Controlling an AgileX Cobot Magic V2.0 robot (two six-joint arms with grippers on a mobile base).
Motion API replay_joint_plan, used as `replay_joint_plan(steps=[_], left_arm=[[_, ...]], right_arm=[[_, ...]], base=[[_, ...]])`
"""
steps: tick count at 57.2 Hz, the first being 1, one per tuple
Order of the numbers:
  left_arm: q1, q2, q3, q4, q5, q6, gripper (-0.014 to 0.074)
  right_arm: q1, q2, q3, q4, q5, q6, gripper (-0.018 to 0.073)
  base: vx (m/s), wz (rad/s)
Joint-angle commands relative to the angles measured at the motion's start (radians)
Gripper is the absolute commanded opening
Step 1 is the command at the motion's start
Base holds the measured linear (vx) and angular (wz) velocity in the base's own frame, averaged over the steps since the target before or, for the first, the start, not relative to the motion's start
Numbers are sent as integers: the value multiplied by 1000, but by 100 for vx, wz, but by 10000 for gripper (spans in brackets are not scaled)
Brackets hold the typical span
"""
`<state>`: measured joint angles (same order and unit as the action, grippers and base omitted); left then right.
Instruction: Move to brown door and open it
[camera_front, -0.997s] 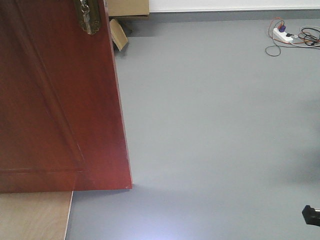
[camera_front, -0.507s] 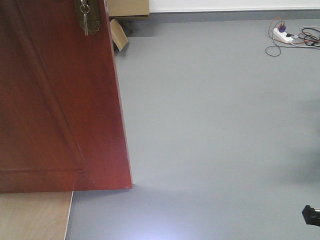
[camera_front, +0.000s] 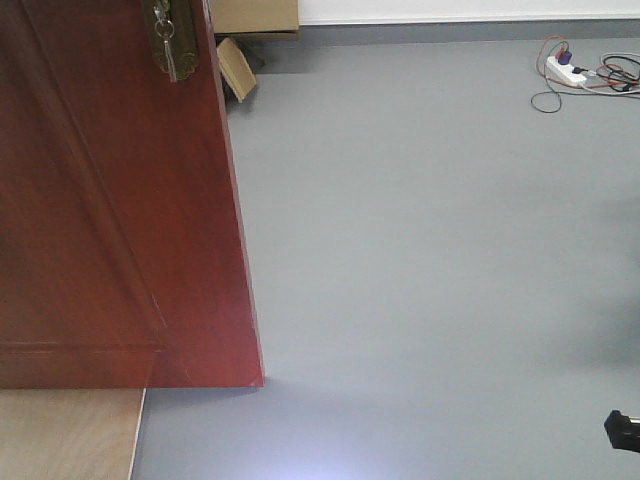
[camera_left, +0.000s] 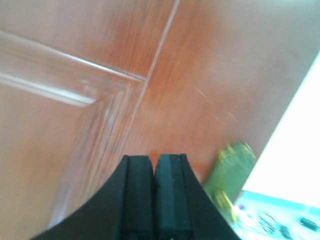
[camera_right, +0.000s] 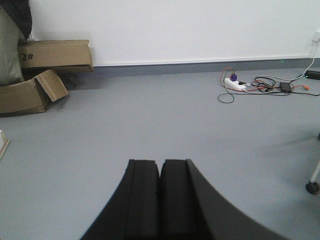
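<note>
The brown door (camera_front: 110, 200) fills the left of the front view, its free edge slanting down to the floor. Its brass handle plate (camera_front: 172, 40) with hanging keys shows at the top edge. In the left wrist view the door's panels (camera_left: 100, 75) are very close, and the brass plate (camera_left: 230, 172) is at the lower right. My left gripper (camera_left: 155, 159) is shut and empty, right up against the door face. My right gripper (camera_right: 161, 162) is shut and empty, pointing over bare grey floor.
Cardboard boxes (camera_right: 35, 75) lie by the far wall, also behind the door's edge (camera_front: 240, 65). A power strip with cables (camera_front: 575, 70) lies far right (camera_right: 250, 84). A pale plywood base (camera_front: 65, 430) is under the door. A caster wheel (camera_right: 312, 186) stands at right.
The door's free edge has shifted slightly left, and the handle plate with its keys has moved a little with it. The keys swing.
</note>
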<state>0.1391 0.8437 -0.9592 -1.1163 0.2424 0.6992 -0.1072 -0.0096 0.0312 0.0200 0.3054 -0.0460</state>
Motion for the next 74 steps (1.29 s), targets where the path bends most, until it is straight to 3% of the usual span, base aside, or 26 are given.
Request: replay_joint_plan(steps=[1, 6, 17, 22, 25, 37, 47, 63, 70, 74], left_arm=[[-7, -115, 52, 99, -23, -71, -3], [-7, -192, 121, 269, -25, -208, -3], [-7, -343, 304, 730, -133, -592, -3], [-7, -408, 406, 888, -161, -722, -3], [-8, -449, 471, 935, -179, -776, -3], [-8, -645, 725, 949, -220, -811, -3], [-15, -796, 815, 994, -242, -820, -3], [-169, -859, 907, 1098, -258, -828, -3], [-178, -859, 975, 1096, -294, -828, -3], [-178, -859, 970, 1099, -220, -826, -3]], right_arm=[[-5, -14, 7, -7, -82, -6, 0], [-5, -14, 7, -7, -82, -6, 0], [-5, -14, 7, -7, -82, -6, 0], [-5, -14, 7, -7, -82, -6, 0], [-5, -14, 7, -7, -82, -6, 0], [-5, -14, 7, -7, -82, -6, 0], [-5, -14, 7, -7, -82, -6, 0], [-5, -14, 7, -7, -82, -6, 0], [-5, -14, 7, -7, -82, -6, 0], [-5, -14, 7, -7, -82, -6, 0]], base=[[0, 0], [0, 0], [0, 0], [0, 0], [0, 0], [0, 0], [0, 0], [0, 0], [0, 0], [0, 0]])
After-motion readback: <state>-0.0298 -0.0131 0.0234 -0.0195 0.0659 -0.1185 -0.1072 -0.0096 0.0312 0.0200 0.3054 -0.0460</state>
